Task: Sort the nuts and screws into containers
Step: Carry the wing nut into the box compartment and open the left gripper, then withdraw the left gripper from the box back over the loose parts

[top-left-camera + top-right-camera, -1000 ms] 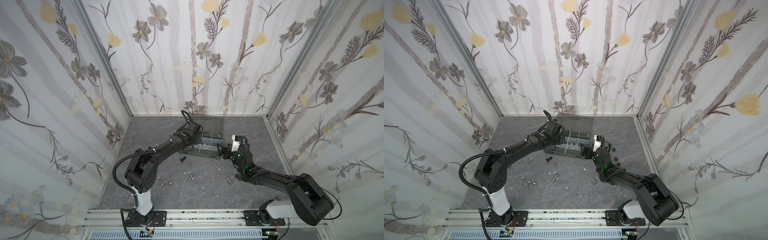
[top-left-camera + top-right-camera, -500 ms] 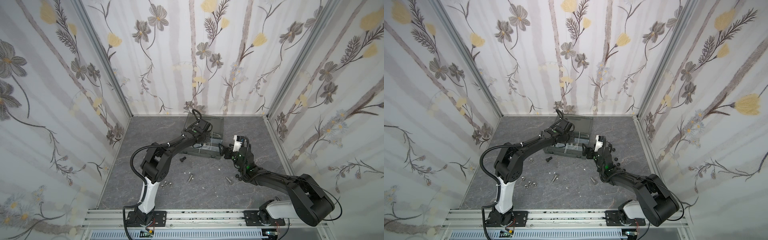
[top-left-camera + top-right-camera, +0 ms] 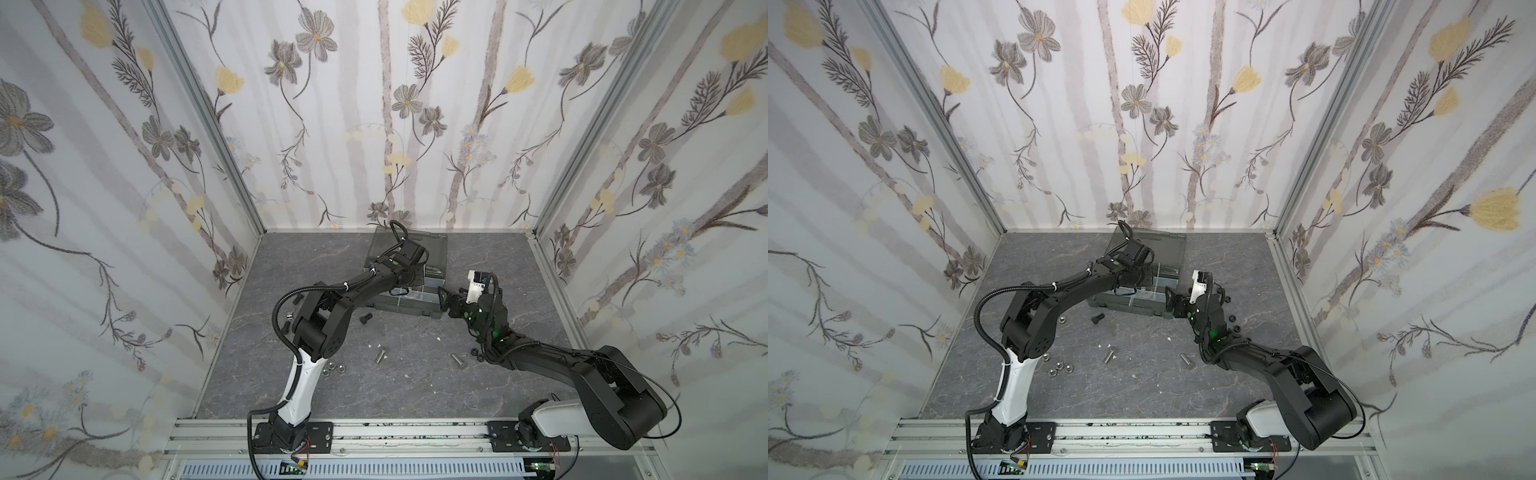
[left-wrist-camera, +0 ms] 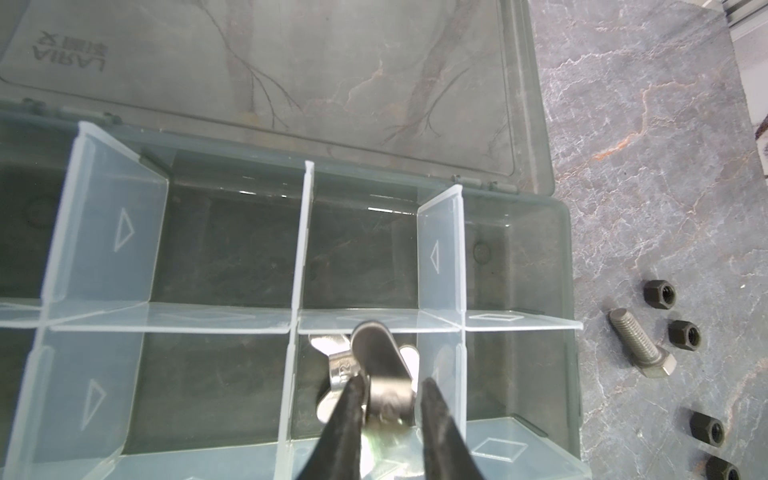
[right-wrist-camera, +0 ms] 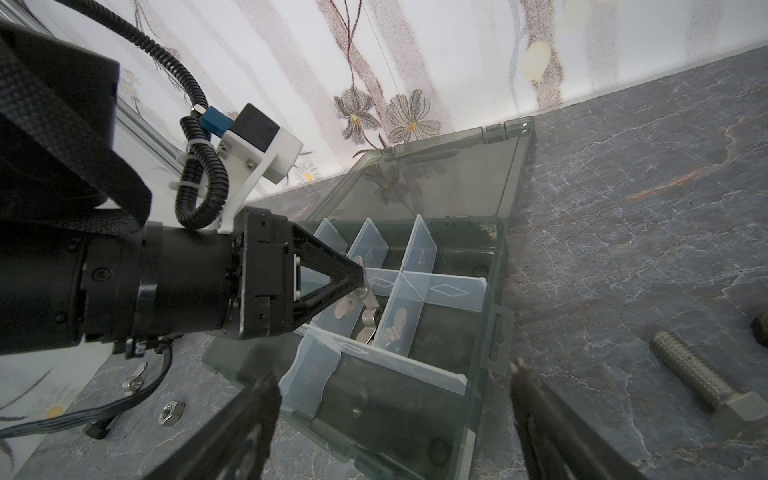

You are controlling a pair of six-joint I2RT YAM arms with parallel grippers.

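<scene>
Tabletop point(image 3: 415, 399) of grey veined pattern carries everything, and we find both arms crowding the one organizer case point(image 3: 411, 308) at the back middle. The left arm point(image 3: 361, 286) lies across the case's left half in both top views and hides its own claw there. The right arm point(image 3: 540, 355) reaches in low from the right front. The right gripper point(image 5: 393, 370) stands wide, a finger either side of the case's near corner; we cannot tell whether they touch it. The lid point(image 4: 291, 75) stands open behind the case.

Pale dividers point(image 4: 440, 257) cut the case into compartments point(image 4: 232, 257). The left gripper point(image 4: 392, 380) hangs over the compartment point(image 4: 309, 376) in the second row from the hinge, one in from the end wall facing the right arm. Its jaws are parted narrowly around a blurred silver wing nut point(image 4: 390, 395), which lies against one finger with a gap to the other. More wing nuts point(image 4: 338, 365) lie on that compartment's floor.

The wing nut between the fingers seems to point one wing out past the fingertips, long axis along the fingers. Two silver bolts point(image 3: 379, 356) lie flat on the open table, well apart, each running roughly front to back. A third silver bolt point(image 4: 642, 349) lies beside the case's end wall, thread toward the hinge side, hex head toward the front, among black nuts point(image 4: 659, 294)
</scene>
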